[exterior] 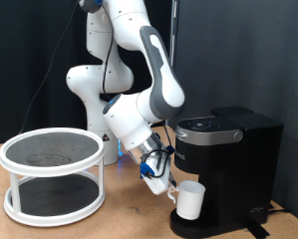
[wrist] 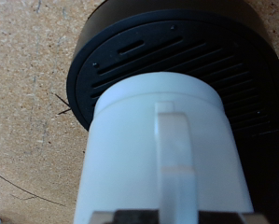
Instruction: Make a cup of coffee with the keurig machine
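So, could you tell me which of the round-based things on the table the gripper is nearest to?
The white mug on the Keurig machine's drip tray; the gripper is at its handle, while the white mesh-shelved rack stands apart at the exterior view's left.

White two-tier round mesh rack [exterior: 53, 175] on wooden table [exterior: 119, 214], black backdrop curtain [exterior: 238, 50].

white cup [exterior: 191, 199] upright on drip tray | black keurig machine [exterior: 233, 159] lid shut

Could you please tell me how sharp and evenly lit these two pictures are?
Exterior view: evenly lit and fairly sharp, with the keurig machine dark against a black backdrop and the pincer at the cup. Wrist view: the cup fills the frame, soft and slightly overexposed, while the drip tray behind is crisper.
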Robot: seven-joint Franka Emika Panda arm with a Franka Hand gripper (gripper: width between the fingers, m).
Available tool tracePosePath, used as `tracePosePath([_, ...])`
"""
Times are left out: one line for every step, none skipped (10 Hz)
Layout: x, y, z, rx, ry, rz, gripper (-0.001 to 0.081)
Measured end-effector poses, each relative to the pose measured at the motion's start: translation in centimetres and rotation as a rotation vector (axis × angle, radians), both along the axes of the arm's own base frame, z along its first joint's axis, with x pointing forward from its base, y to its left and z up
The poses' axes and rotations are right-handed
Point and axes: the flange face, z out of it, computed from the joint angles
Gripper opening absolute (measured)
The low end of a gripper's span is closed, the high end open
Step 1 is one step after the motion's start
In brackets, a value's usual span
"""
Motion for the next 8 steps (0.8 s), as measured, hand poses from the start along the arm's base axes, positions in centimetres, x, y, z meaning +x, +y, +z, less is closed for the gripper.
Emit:
tracePosePath([0.0,0.0,0.0,0.0,0.0,0.0,0.0038])
tracePosePath([0.0,0.0,0.0,0.0,0.001,0.0,0.0176])
tracePosePath([-0.1,-0.1,-0.1,0.003,0.003,0.001,0.0176])
tracePosePath([-0.2,-0.3,-0.2,0.011,0.008,0.007,0.035])
tracePosePath([-0.5,-0.7,-0.3,0.017,0.016,0.031,0.035])
tracePosePath([-1.2,-1.3,-0.4,0.027,0.03,0.071,0.0557])
tracePosePath([-2.0,-2.1,-0.3,0.048,0.047,0.111,0.0557])
tracePosePath([-2.9,-2.8,0.0,0.073,0.06,0.145,0.0691])
